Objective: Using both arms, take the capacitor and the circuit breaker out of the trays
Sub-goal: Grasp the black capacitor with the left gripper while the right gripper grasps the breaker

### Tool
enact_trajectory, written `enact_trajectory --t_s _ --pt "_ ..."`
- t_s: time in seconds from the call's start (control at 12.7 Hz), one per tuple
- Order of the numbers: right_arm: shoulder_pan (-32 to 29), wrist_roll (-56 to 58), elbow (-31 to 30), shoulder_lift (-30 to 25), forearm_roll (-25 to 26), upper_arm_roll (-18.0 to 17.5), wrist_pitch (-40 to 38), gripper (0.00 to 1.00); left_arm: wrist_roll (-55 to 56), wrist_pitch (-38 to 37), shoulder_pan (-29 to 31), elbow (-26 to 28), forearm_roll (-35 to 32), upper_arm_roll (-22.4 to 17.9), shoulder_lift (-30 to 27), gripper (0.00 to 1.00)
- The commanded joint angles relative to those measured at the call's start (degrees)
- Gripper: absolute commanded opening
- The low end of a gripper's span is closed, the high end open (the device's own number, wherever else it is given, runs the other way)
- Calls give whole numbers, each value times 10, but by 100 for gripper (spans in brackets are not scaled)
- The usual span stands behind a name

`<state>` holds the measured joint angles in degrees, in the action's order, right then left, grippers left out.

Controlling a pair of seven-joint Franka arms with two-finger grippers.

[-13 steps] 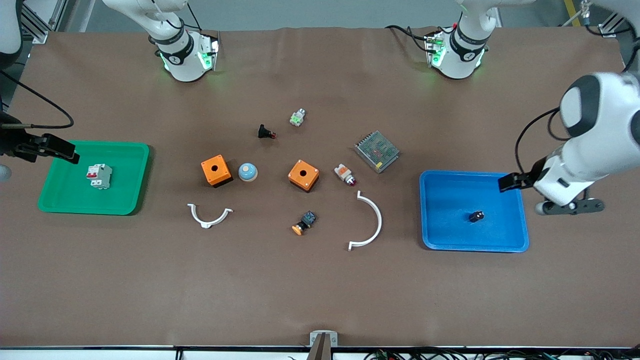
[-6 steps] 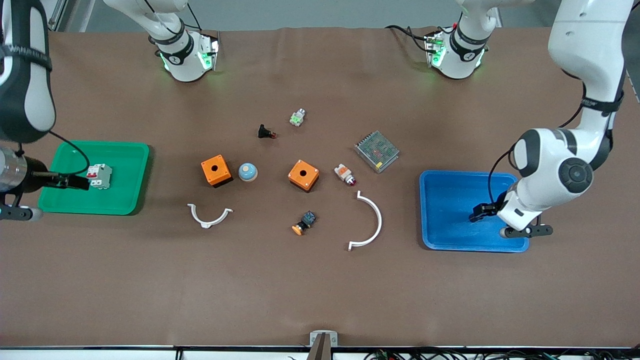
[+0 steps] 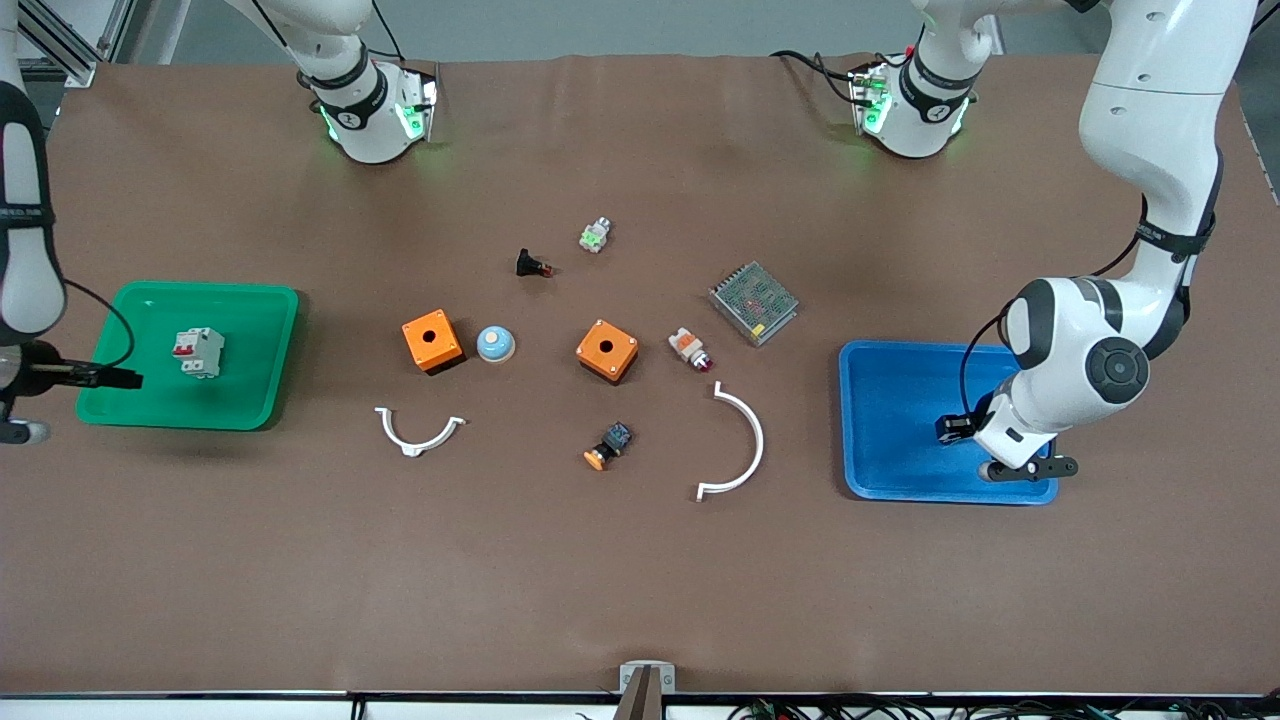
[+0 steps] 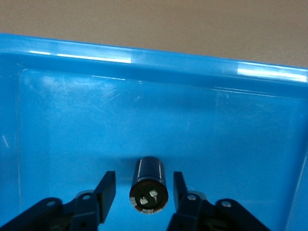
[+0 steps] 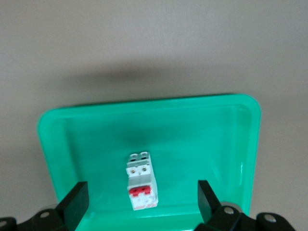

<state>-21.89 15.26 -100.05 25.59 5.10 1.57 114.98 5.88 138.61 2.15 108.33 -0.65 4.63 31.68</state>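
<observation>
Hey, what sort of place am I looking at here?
Probably a robotics lab bench for sorting electrical parts: two arms mounted on a brown-covered table, a breaker in a green tray, a capacitor in a blue tray.

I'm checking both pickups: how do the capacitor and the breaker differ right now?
The capacitor is a black cylinder standing upright in the blue tray; the breaker is a grey block with red levers in the green tray. The left gripper straddles the capacitor; the right gripper sits beside the breaker. Neither is gripped.
</observation>
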Motion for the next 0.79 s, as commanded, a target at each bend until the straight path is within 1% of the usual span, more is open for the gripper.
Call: enact_trajectory --t_s 0.0,0.08,0.16,0.24,0.39,0.55,0.63,0.71 --pt "-21 66 -72 -19 -13 -11 40 100 -7 2 5 -5 4 3 7 42" --pt "-21 86 -76 -20 -13 -11 34 100 -10 2 4 -6 4 3 7 19" --pt "-22 107 -84 -24 -13 -11 28 100 -8 2 0 -7 4 3 5 5" --pt "-21 111 -85 -25 -13 -10 23 100 -8 0 -2 -8 4 3 1 2" --pt "-21 112 -88 -21 -13 -10 22 100 -12 -6 -2 -9 4 4 -24 1" --pt "-18 114 -104 -22 -8 -10 28 100 -2 -48 -4 -16 4 25 -56 0" --pt "-15 114 -107 -22 -4 -10 30 100 14 -81 -5 -31 3 33 -67 0" --pt "-16 114 -112 -22 -3 -10 37 100 34 -112 -5 -50 3 51 -72 0"
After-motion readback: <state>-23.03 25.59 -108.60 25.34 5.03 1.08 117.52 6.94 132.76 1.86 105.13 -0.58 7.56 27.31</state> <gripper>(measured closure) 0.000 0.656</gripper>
